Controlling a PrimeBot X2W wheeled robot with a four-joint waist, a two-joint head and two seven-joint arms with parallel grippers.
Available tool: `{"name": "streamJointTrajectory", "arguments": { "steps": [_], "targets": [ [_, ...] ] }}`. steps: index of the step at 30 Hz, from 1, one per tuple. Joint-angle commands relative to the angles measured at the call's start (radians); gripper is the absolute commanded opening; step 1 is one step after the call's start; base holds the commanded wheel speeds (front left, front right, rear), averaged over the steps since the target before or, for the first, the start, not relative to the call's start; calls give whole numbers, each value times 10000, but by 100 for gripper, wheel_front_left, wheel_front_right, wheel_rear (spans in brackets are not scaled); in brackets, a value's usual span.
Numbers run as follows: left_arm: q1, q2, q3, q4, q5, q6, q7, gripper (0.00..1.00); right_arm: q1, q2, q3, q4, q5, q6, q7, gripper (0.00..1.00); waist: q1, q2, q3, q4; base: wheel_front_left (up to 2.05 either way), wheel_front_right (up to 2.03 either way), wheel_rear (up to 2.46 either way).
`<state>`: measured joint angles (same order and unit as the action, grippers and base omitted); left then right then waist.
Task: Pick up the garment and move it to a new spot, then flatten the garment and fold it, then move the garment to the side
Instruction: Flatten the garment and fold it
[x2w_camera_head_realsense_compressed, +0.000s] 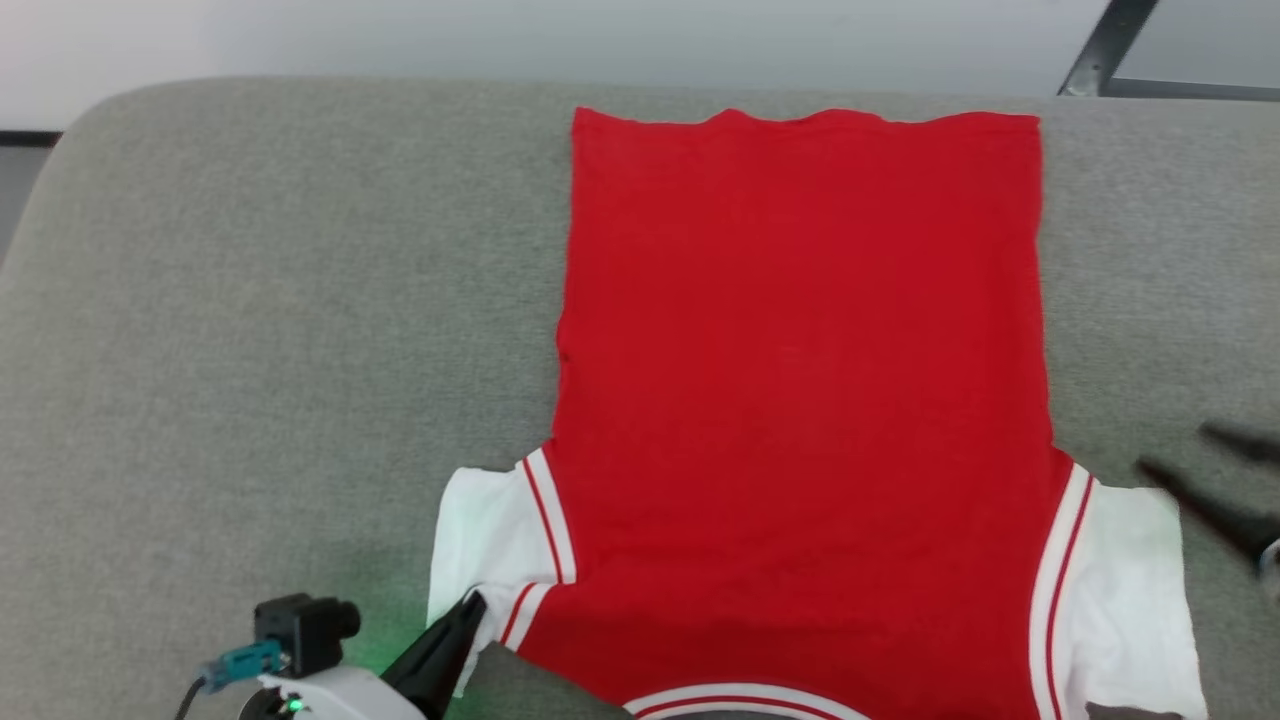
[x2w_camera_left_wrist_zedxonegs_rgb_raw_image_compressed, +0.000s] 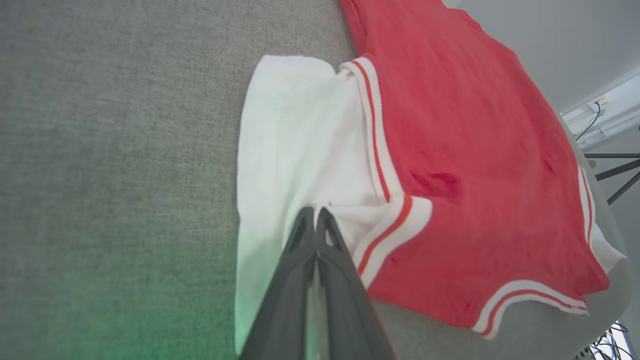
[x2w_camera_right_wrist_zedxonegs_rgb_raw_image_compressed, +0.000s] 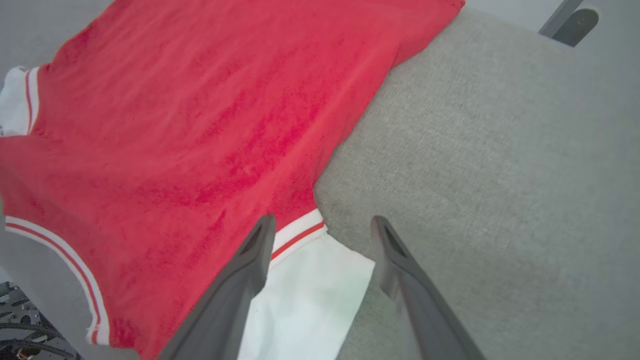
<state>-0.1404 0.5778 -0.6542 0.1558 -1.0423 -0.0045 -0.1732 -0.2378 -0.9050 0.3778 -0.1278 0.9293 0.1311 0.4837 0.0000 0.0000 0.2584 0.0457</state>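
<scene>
Two grippers worked the near end of the shirt (x2w_camera_head_realsense_compressed: 800, 350), which lay spread flat on the grey surface (x2w_camera_head_realsense_compressed: 250, 300). Its hem (x2w_camera_head_realsense_compressed: 800, 118) sat close to the far edge and its collar trim (x2w_camera_head_realsense_compressed: 740, 700) at the near edge. The left gripper (x2w_camera_head_realsense_compressed: 468, 605) was closed tight, its tips pinching a pucker of the white left sleeve (x2w_camera_head_realsense_compressed: 480, 540) near the near edge. The right gripper (x2w_camera_head_realsense_compressed: 1190, 452) stood wide open and held nothing. In its wrist view the corner of the right sleeve (x2w_camera_head_realsense_compressed: 1130, 600) lay between its fingers, though contact could not be told.

The step looked like the last of the flattening, with the fold not yet begun. The body was smooth, but the left sleeve was bunched. The next move probably called for the right gripper to close on its sleeve, so that both sides could be drawn taut or folded inward together.

The left half of the surface was bare and offered plenty of room for the final move aside. The strip along the right edge was much narrower. The hem had little margin before the far edge, so pushing that way risked a slide off.
</scene>
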Motion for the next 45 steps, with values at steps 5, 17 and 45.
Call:
{"name": "streamJointTrajectory", "arguments": {
  "steps": [5, 17, 45],
  "targets": [
    [-412, -82, -178, -631, 357, 153, 146, 0, -987, -287, -1700, -242, -1080, -7, 1581, 100, 0, 0, 405, 614, 0, 0, 0],
    [-1784, -587, -727, -1279, 1111, -137, 542, 0, -6527, 1769, -1333, 4081, -3093, -5, 3824, 100, 0, 0, 2277, 2072, 0, 0, 0],
    [-2420, -1108, -836, -582, 1115, -621, -32, 0, -9401, 2910, 37, 9276, -4015, 15, 3121, 0, 0, 0, 2838, 2519, 0, 0, 0]
  ]
}}
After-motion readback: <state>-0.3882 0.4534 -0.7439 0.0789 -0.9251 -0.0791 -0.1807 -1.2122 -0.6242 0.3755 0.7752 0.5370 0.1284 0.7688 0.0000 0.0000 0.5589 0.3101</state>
